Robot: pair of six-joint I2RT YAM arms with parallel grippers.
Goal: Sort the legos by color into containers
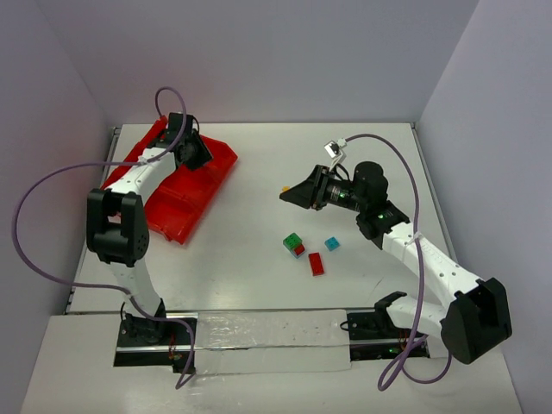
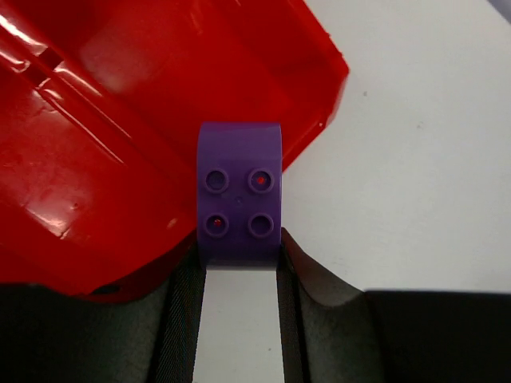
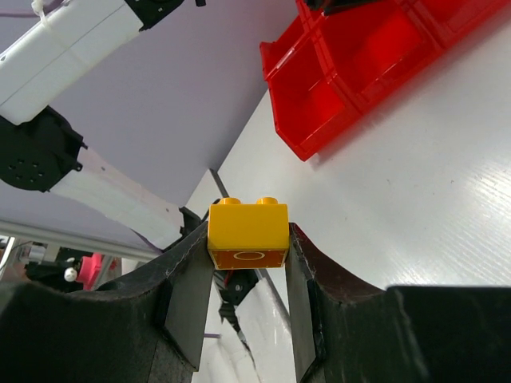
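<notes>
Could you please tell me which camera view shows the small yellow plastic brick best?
The right wrist view: the small yellow plastic brick sits large and sharp at centre, clamped in the right gripper. The top external view shows only a tiny yellow speck at that gripper's tip. The left wrist view does not show it.

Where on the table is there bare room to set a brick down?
Bare table lies between the red tray and the right gripper, and along the far edge. Another open patch sits left of the green-and-red stack. It is crowded around that stack, the cyan brick and the red brick.
</notes>
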